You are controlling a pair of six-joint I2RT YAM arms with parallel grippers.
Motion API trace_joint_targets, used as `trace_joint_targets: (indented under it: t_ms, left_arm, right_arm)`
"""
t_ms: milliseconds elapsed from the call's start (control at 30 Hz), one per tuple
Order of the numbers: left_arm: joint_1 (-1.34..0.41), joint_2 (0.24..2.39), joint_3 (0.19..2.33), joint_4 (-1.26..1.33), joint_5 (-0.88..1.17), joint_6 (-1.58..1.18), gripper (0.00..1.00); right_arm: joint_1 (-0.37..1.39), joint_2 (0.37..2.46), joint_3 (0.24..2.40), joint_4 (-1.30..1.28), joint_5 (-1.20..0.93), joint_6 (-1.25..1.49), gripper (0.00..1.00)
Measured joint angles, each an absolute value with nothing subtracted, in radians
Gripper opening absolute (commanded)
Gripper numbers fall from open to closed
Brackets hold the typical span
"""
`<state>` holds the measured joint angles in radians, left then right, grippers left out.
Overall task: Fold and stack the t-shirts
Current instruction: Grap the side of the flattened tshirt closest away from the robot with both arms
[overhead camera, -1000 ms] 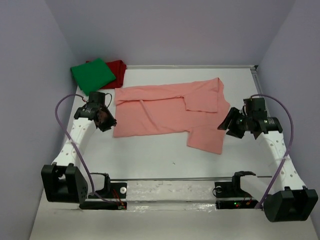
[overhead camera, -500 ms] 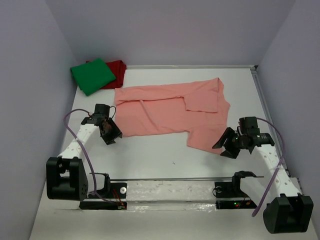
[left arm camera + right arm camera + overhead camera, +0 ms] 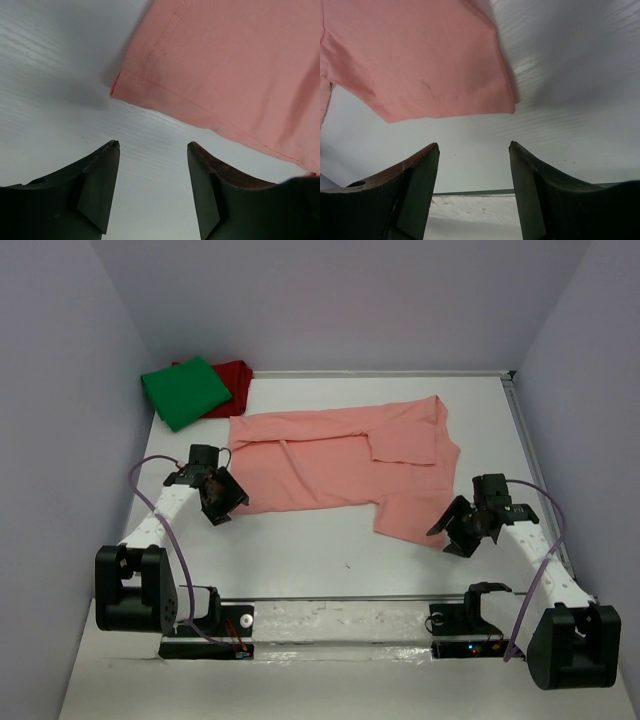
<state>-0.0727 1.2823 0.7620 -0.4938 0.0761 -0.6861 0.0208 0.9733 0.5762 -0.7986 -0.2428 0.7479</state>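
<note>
Salmon-pink tee (image 3: 330, 465) lies flat, partly folded; left fingers (image 3: 97, 187) and right fingers (image 3: 415, 192) wide.

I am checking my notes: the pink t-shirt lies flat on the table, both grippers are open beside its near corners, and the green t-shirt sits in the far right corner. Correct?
Only the corner is wrong: the green t-shirt sits in the far left corner, as the top external view shows. The pink t-shirt lies flat, and the left gripper and right gripper are open.
</note>
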Motion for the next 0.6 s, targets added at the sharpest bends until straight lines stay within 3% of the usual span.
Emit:
trace_joint_targets:
  t_ms: [433,533,567,600]
  left_arm:
    - [0.043,1.282,0.76,-0.474,0.106,-0.683,0.69]
    - [0.067,1.282,0.759,-0.473,0.109,-0.677,0.69]
    - [0.07,1.282,0.759,-0.472,0.11,-0.675,0.69]
    - [0.075,1.282,0.759,-0.47,0.112,-0.673,0.69]
  right_arm:
    - [0.021,1.114,0.567,-0.761,-0.131,0.797,0.59]
    - [0.021,1.127,0.54,-0.725,-0.12,0.802,0.49]
    - [0.021,1.131,0.533,-0.721,-0.116,0.804,0.37]
    - [0.021,1.132,0.53,-0.716,-0.114,0.805,0.31]
